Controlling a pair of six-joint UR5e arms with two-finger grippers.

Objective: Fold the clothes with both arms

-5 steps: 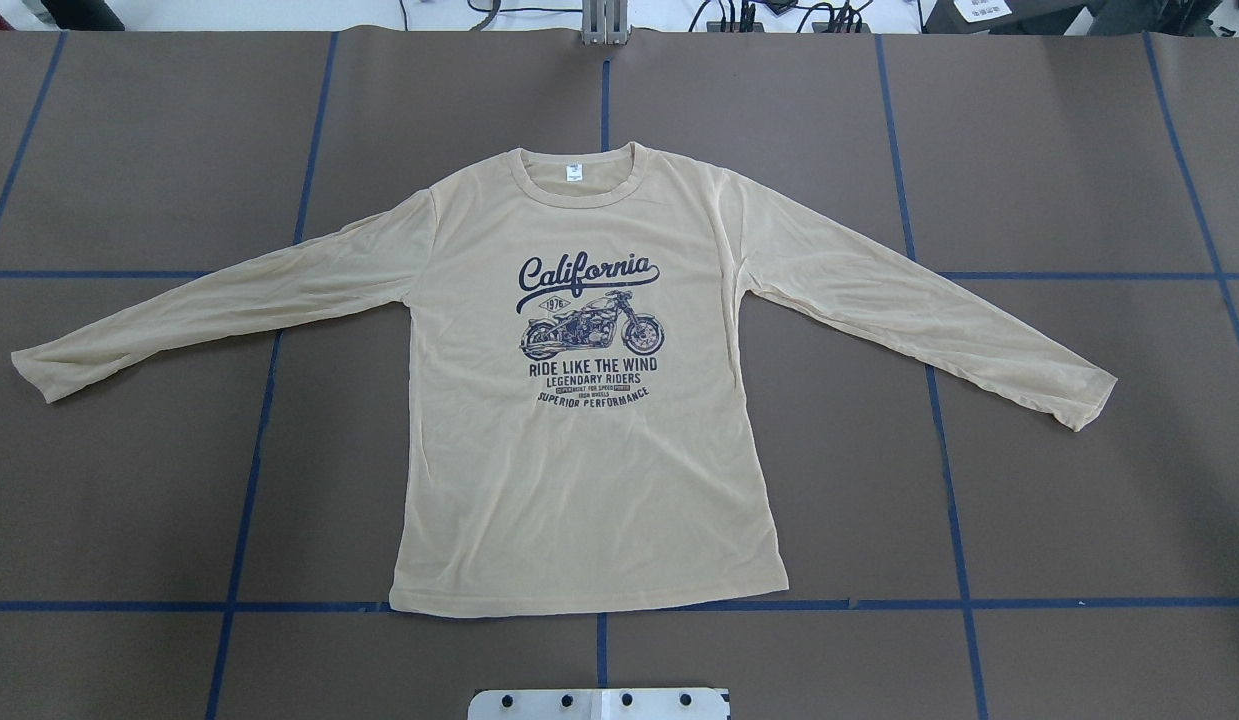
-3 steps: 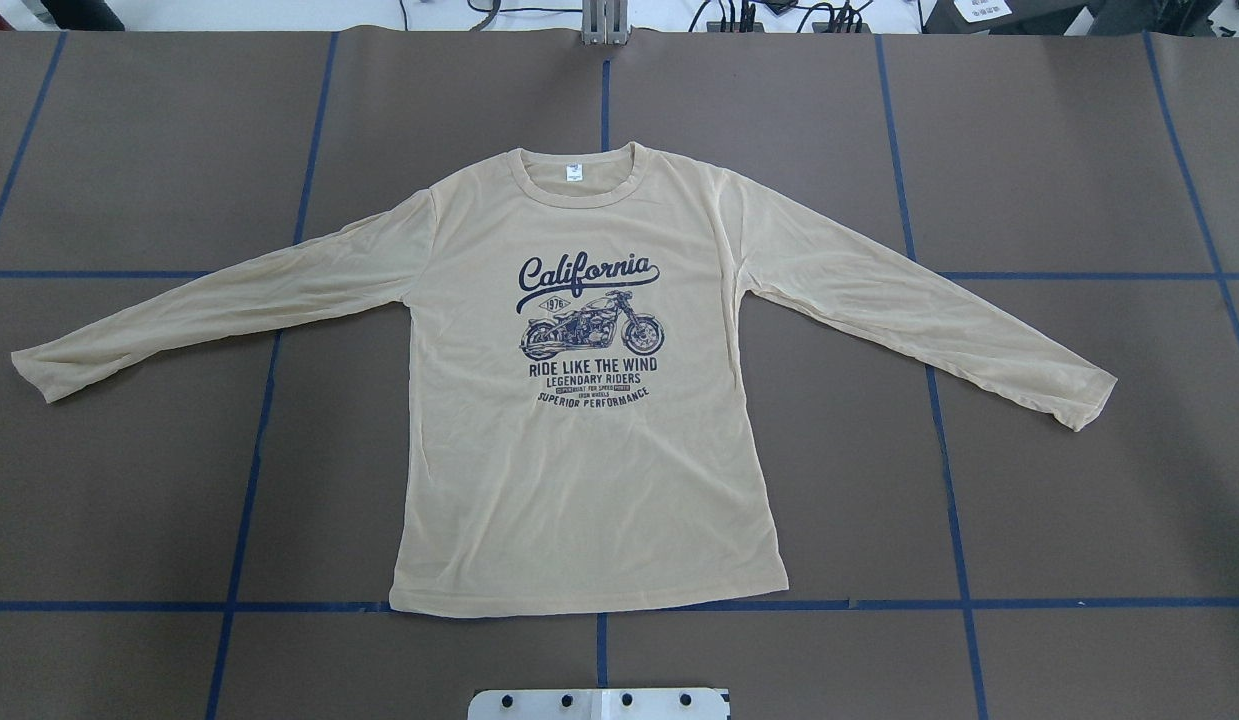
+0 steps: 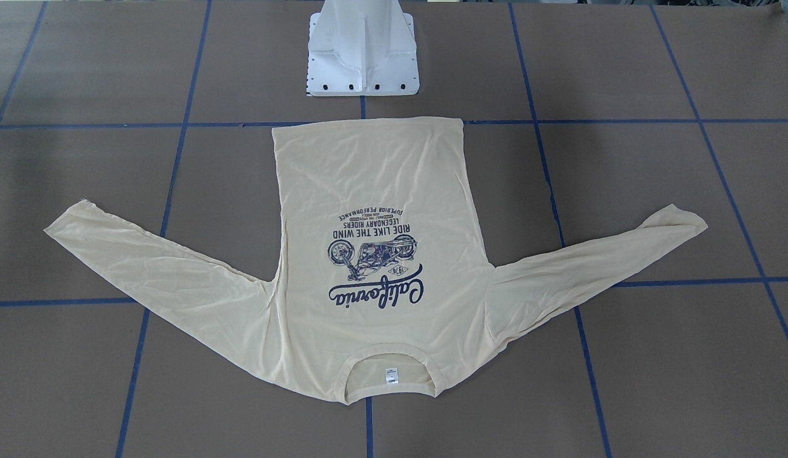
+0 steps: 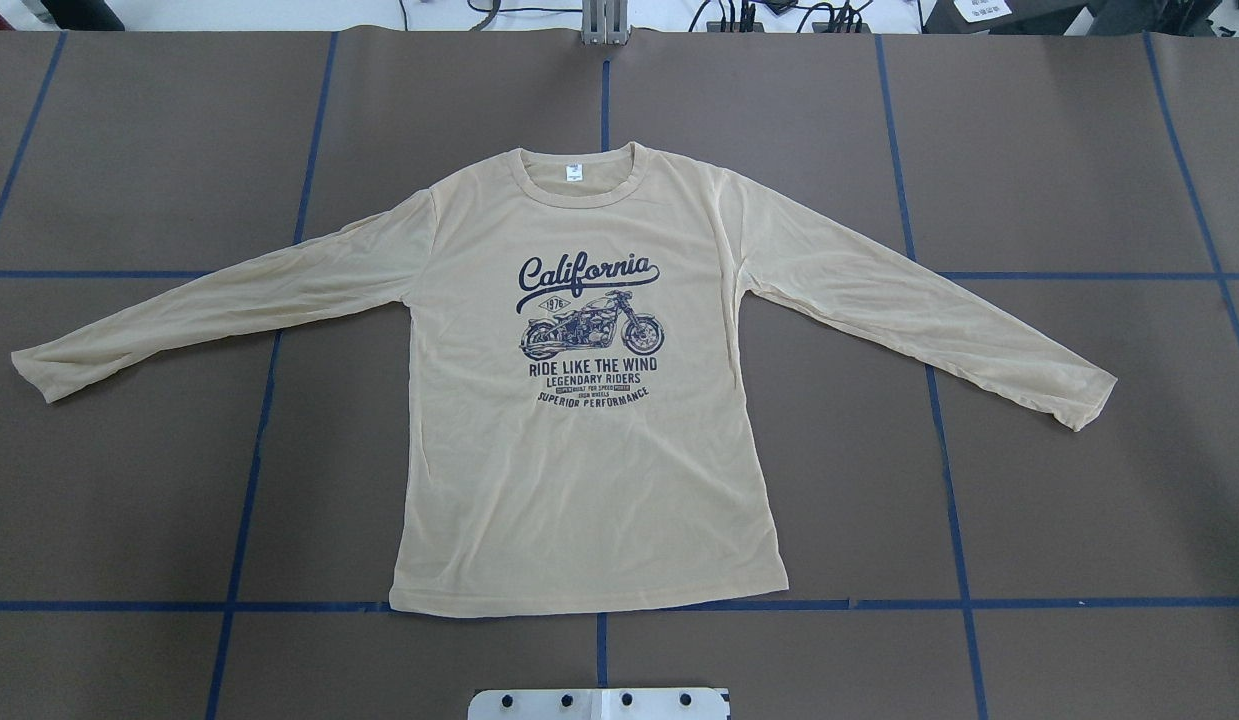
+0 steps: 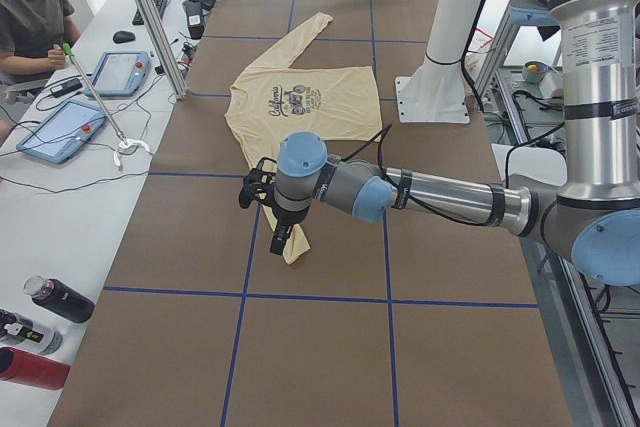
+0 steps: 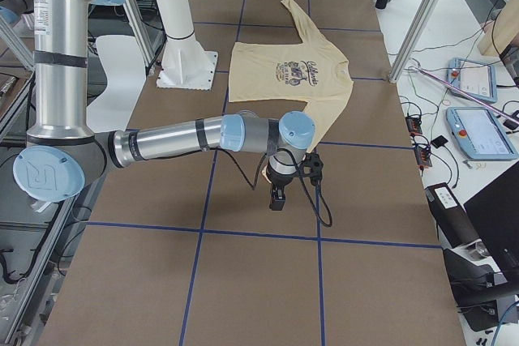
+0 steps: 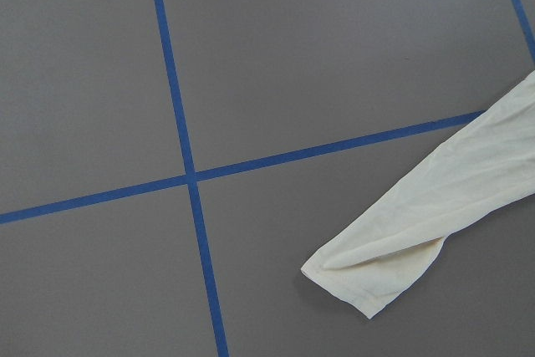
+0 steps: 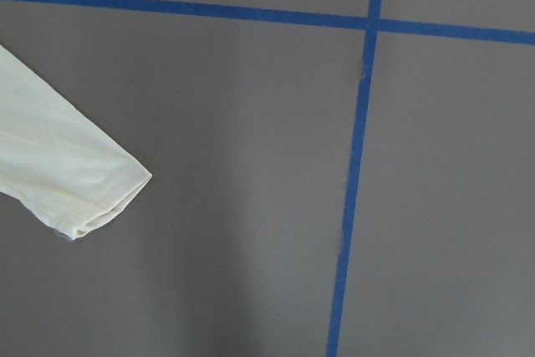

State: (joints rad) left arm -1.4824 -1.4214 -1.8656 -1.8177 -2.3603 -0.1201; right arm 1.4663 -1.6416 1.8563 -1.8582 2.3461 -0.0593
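Front-facing and overhead views: the long-sleeved T-shirt lies flat, print up, sleeves spread. It is cream-yellow with a navy "California" motorcycle print.

Side views: the left gripper and right gripper each hang near a sleeve end. Their jaw opening cannot be told.

Wrist views: the left sleeve cuff sits lower right and the right sleeve cuff sits left. The fabric is probably thin, light and limp, so pinch at the cuffs.

Two silver-grey tubular arms, light blue joint caps, black cables, black end effectors, white pedestal.

Opposed overhead and front views share the T-shirt.
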